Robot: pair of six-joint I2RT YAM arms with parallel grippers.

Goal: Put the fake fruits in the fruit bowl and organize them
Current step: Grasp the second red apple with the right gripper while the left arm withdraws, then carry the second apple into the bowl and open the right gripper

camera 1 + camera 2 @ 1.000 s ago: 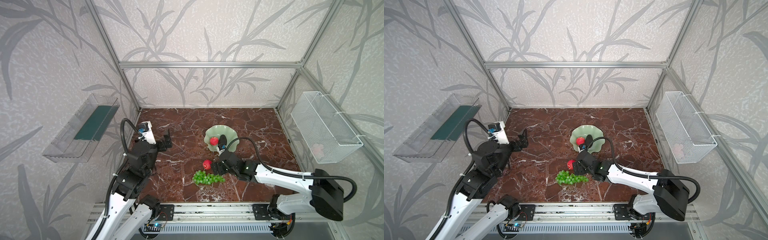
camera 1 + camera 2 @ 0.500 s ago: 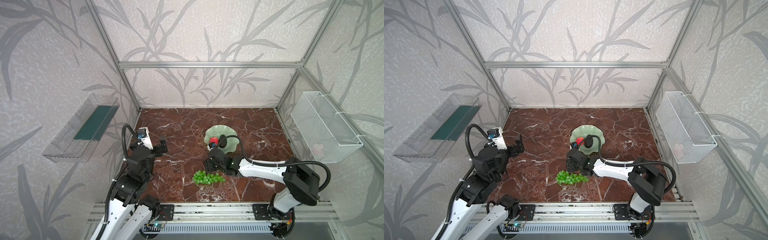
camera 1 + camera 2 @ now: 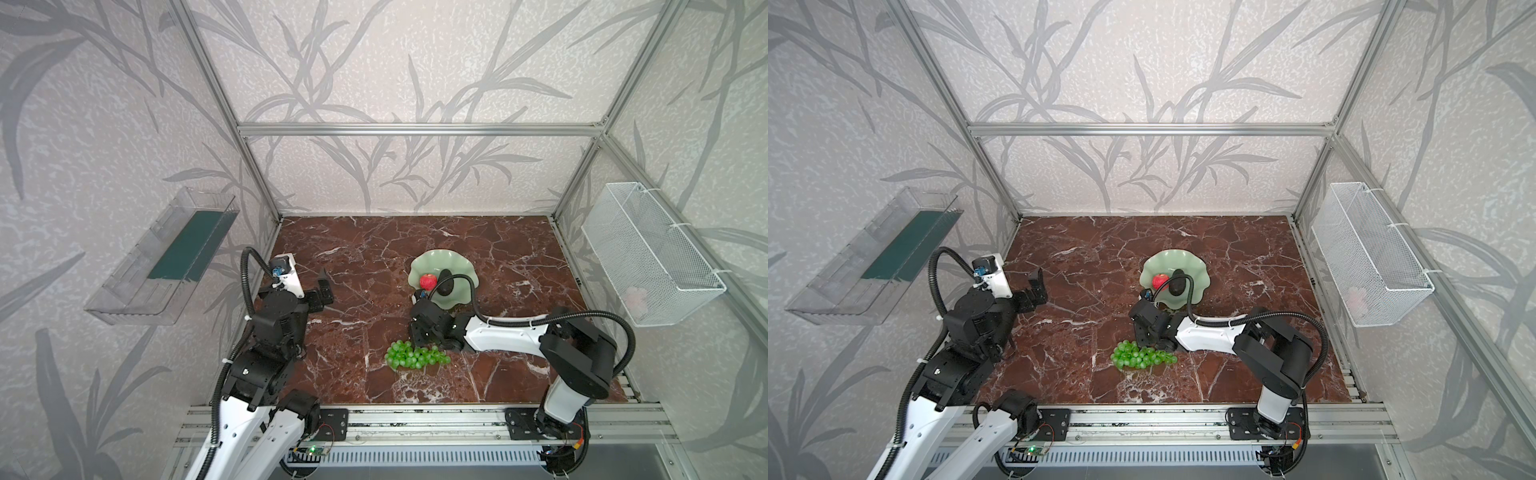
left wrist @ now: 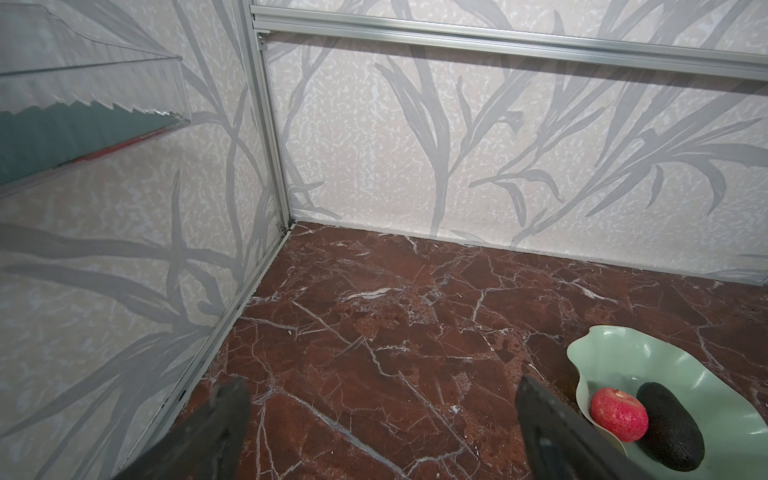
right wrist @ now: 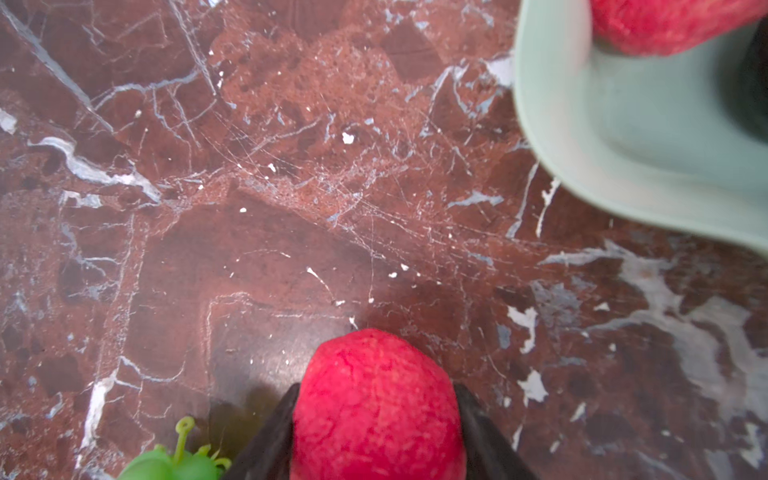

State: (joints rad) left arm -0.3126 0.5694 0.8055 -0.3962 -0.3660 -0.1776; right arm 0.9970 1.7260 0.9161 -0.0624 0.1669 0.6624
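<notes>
Right wrist view half-crops the right tool [image 5: 376, 392] clamping a red apple [image 5: 374, 415]; left tool [image 4: 378, 384] gapes empty.

White arms [image 3: 503, 337], black joints [image 3: 578, 358], looping black cables [image 3: 471, 293].

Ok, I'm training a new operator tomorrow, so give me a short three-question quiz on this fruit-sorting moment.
1. True or false: the green grapes lie inside the fruit bowl.
2. Which fruits are in the bowl? A) a red apple and the avocado; B) two apples; C) grapes and a banana.
3. Fill in: the right gripper is closed on ____.
Key: 1 false, the grapes lie on the table, outside the bowl; 2 A; 3 the second red apple, seen in the right wrist view.
</notes>
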